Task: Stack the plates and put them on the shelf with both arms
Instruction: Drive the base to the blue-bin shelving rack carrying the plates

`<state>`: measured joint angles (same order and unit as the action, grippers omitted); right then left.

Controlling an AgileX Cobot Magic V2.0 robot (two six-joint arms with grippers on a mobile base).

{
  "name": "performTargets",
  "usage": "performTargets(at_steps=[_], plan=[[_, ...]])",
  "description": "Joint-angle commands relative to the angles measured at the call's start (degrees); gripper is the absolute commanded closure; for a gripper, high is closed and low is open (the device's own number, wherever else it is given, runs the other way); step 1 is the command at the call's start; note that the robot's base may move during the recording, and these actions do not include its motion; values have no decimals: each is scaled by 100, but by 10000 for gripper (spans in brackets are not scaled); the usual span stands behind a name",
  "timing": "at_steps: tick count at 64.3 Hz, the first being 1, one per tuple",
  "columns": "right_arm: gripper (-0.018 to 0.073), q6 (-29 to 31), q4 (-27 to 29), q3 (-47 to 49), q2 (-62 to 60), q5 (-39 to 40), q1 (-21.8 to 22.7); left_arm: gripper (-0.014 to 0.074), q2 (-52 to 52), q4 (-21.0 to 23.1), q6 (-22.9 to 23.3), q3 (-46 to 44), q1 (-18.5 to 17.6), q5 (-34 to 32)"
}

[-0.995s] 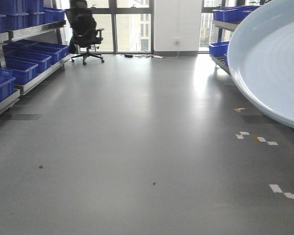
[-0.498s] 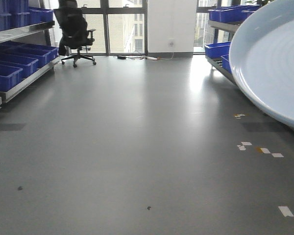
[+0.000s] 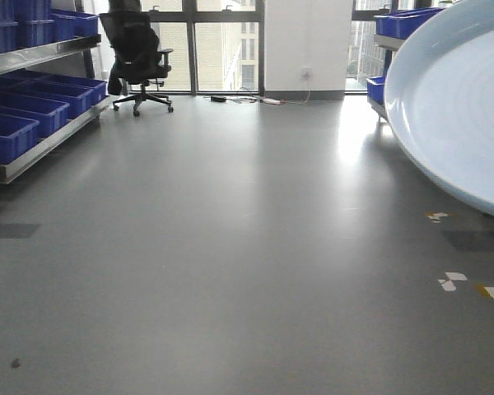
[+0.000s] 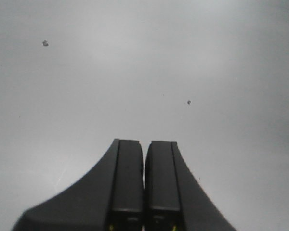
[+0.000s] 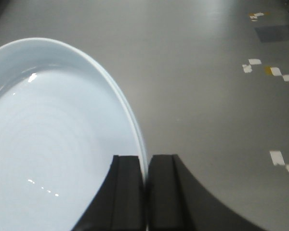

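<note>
Right wrist view: one plate (image 5: 53,144) is found pinched by its rim between the closed jaws of the right gripper (image 5: 145,192) and held tilted above the floor (image 5: 207,96). The left gripper (image 4: 144,187) is pressed together on nothing. No second plate is seen. The carrying step is judged to be in hand. A level, firm-gripped approach to a shelf is called for next.

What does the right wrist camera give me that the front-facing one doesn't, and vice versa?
Right wrist only: the right gripper, shut on the rim of the plate, which runs between its two fingers. Front-facing only: the office chair by the windows and the blue bins on the left rack; no gripper appears. Both: the pale plate, the grey floor and white tape marks on it.
</note>
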<state>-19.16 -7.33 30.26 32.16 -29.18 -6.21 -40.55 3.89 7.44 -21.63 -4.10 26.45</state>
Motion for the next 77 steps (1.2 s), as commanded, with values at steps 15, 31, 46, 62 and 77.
performTargets(at_steps=[15, 31, 46, 62, 77], plan=[[531, 5, -40, 168, 4, 505, 31, 513, 18, 49, -8, -158, -41, -394], [531, 5, -40, 168, 4, 505, 31, 513, 18, 49, -8, -158, -41, -394], [531, 5, -40, 168, 4, 505, 31, 513, 18, 49, -8, -158, -41, -394], [531, 5, -40, 168, 4, 505, 31, 513, 18, 49, -8, -158, -41, -394], [531, 5, -40, 168, 4, 505, 31, 513, 18, 49, -8, -158, -41, -394]])
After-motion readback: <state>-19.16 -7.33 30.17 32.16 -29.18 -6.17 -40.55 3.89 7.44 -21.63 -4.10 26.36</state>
